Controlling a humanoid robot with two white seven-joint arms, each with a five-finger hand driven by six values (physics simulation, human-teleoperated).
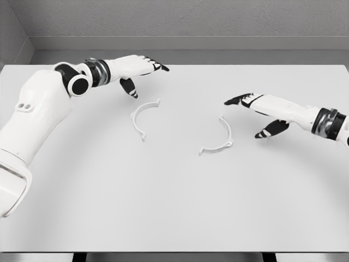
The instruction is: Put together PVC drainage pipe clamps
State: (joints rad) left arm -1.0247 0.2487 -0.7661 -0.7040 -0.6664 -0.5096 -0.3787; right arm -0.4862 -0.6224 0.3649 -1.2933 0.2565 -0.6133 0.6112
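Two white half-ring clamp pieces lie apart on the white table (174,207). The left clamp half (141,115) curves open toward the right; the right clamp half (221,139) curves open toward the left. My left hand (143,70) hovers above and behind the left half, fingers stretched out flat, thumb hanging down, holding nothing. My right hand (252,109) reaches in from the right, just right of the right half, fingers extended and empty. Neither hand touches a clamp piece.
The table's back edge stands short of a grey wall (185,22). Its front edge runs along the bottom of the head view. Nothing else lies on the table besides the two halves.
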